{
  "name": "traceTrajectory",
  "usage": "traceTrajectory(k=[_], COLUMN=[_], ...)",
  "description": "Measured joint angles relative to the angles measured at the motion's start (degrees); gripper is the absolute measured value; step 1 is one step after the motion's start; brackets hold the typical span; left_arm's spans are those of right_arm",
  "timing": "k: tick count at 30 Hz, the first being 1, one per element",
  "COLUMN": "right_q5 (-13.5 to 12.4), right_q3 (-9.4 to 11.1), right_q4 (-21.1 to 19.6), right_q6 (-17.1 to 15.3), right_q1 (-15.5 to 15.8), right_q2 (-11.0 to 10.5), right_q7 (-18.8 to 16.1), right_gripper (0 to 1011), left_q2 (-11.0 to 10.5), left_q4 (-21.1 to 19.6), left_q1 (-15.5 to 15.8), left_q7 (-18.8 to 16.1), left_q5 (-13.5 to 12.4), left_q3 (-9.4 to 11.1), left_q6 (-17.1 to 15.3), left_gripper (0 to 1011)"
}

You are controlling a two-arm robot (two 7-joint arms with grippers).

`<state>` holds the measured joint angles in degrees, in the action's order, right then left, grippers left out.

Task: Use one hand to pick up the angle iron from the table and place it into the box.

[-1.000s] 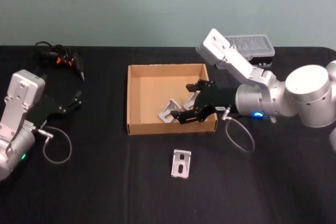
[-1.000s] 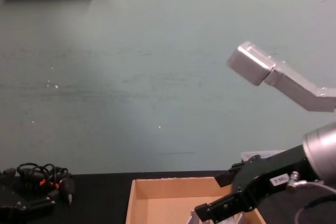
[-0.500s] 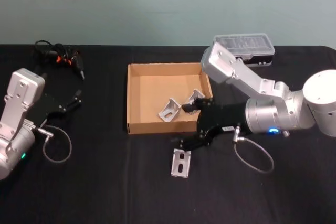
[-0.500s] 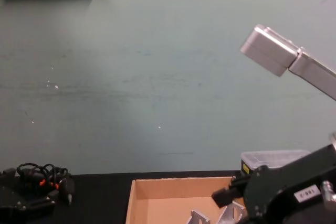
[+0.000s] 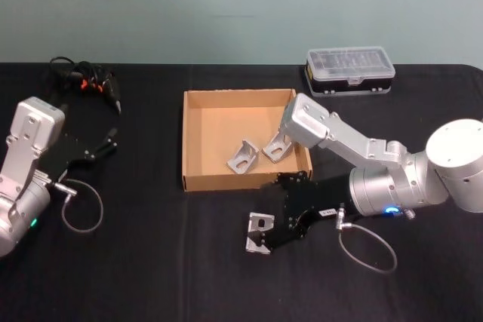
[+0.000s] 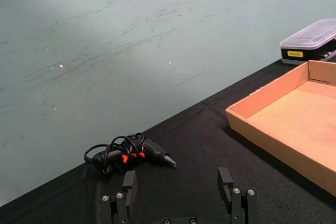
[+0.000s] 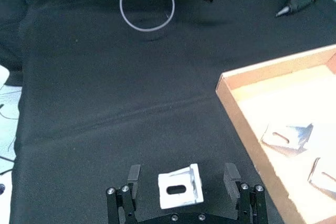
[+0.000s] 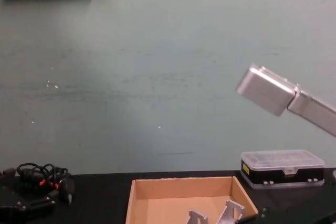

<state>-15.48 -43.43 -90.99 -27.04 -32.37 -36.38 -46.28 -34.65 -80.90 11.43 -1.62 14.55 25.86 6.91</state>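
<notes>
Angle iron [image 5: 259, 233] lies on the table [image 5: 151, 277] just robot-side of the cardboard box [image 5: 183, 141], slotted face up, long axis roughly front-to-back. My right gripper [image 7: 181, 174] straddles it, jaws spread, maybe not touching. Left gripper [image 5: 106, 145] sits parked far left, fingers apart.

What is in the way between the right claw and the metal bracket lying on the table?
Nothing visible. The right claw is open and straddles the angle iron on the table. On the way to the box, only its low near wall lies between.
</notes>
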Motion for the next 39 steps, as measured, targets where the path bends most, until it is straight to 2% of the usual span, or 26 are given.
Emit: traceTrajectory(k=[8,17,33,35,39], right_q5=[-0.71,-1.08,-1.75,-1.82,-1.85], right_q3=[-1.48,-2.06,-2.15,-2.28,-2.56], right_q4=[3.25,6.15,7.24,7.39,7.71], right_q6=[0.60,1.81,2.44,2.49,2.56], right_q1=[-0.41,-0.56,-0.25,-0.24,-0.28], right_q2=[0.65,1.96,2.22,2.30,2.47], right_q7=[0.64,1.91,2.37,2.34,2.16], right_gripper=[1003,1003,1002,990,885], left_q2=[0.00,0.00,0.00,0.00,0.00], left_q4=[0.00,0.00,0.00,0.00,0.00], left_q1=[0.00,0.00,0.00,0.00,0.00], left_q7=[0.00,0.00,0.00,0.00,0.00], left_q5=[0.00,0.00,0.00,0.00,0.00], left_q3=[0.00,0.00,0.00,0.00,0.00], left_q6=[0.00,0.00,0.00,0.00,0.00], left_gripper=[1011,1011,1011,1011,1011])
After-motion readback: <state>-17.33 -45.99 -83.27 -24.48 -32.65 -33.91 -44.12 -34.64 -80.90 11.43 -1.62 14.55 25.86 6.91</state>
